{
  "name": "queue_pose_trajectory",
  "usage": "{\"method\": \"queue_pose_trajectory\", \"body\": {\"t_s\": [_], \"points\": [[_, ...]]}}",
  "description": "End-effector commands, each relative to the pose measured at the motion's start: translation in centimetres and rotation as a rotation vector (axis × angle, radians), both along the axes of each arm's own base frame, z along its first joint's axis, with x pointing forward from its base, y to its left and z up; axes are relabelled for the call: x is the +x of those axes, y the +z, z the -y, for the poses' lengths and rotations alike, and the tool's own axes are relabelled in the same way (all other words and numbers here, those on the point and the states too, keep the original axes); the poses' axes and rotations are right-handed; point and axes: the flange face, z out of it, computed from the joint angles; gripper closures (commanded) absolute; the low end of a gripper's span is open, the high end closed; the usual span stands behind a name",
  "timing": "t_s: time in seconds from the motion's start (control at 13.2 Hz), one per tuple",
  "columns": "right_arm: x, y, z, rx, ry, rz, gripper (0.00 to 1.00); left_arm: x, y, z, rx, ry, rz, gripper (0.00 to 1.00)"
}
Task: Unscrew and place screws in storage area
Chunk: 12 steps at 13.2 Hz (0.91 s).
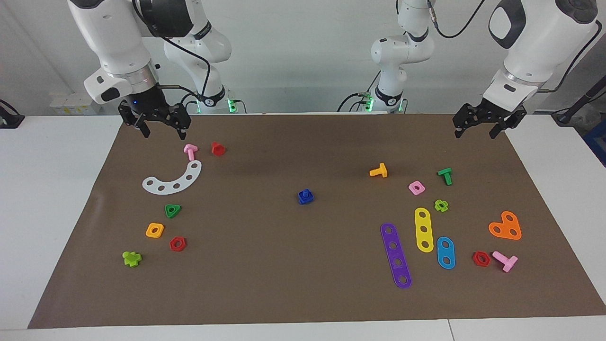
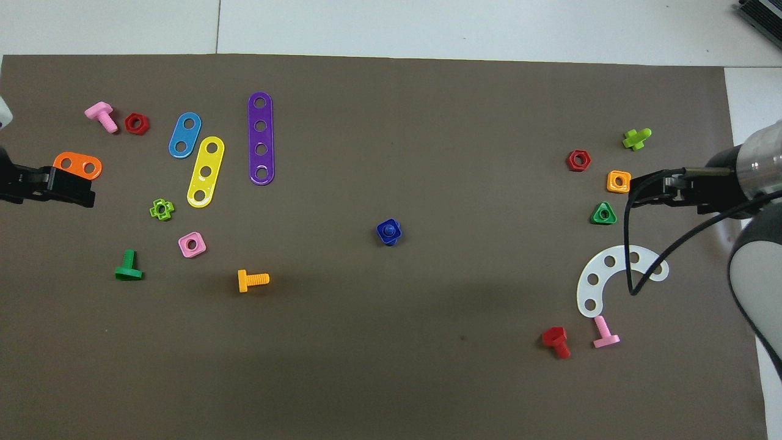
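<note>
Both pincers spread and empty, right pincer (image 1: 162, 127) high up near the orange square nut, left pincer (image 1: 488, 124) waiting; farther out, mid-bench, you hold the blue nut (image 1: 306, 197), twist the 1 blue screw (image 2: 388, 230) out squarely.

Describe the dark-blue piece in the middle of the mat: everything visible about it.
The dark-blue bolt looks like glossy plastic: a stubby shaft standing up through a squarish blue nut, the two still joined. It sits alone mid-mat, between the two clusters of parts. Nothing else touches it; neither claw is over it.
</note>
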Motion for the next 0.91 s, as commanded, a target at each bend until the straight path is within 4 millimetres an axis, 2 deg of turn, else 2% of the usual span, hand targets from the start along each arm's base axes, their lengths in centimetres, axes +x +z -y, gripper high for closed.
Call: {"method": "queue_pose_trajectory", "body": {"t_s": [0.0, 0.08, 0.23, 0.38, 0.53, 0.83], "points": [[-0.5, 0.4, 0.4, 0.015, 0.027, -0.005, 0.00, -0.9, 0.5, 0.0, -0.014, -0.010, -0.008, 0.00], [-0.5, 0.3, 0.4, 0.016, 0.026, -0.005, 0.00, -0.9, 0.2, 0.1, -0.014, -0.011, -0.011, 0.00], [-0.5, 0.3, 0.4, 0.016, 0.026, -0.007, 0.00, -1.6, -0.3, 1.7, -0.011, -0.031, -0.013, 0.00], [-0.5, 0.3, 0.3, 0.018, 0.025, -0.009, 0.00, -2.3, -2.0, 6.6, -0.015, -0.062, -0.001, 0.00], [-0.5, 0.3, 0.3, 0.018, 0.026, -0.009, 0.00, -1.9, -3.9, 11.3, -0.071, 0.033, -0.018, 0.04], [-0.6, 0.3, 0.4, 0.017, 0.028, -0.012, 0.00, -0.6, -9.3, 23.4, -0.140, 0.238, 0.016, 0.08]]}}
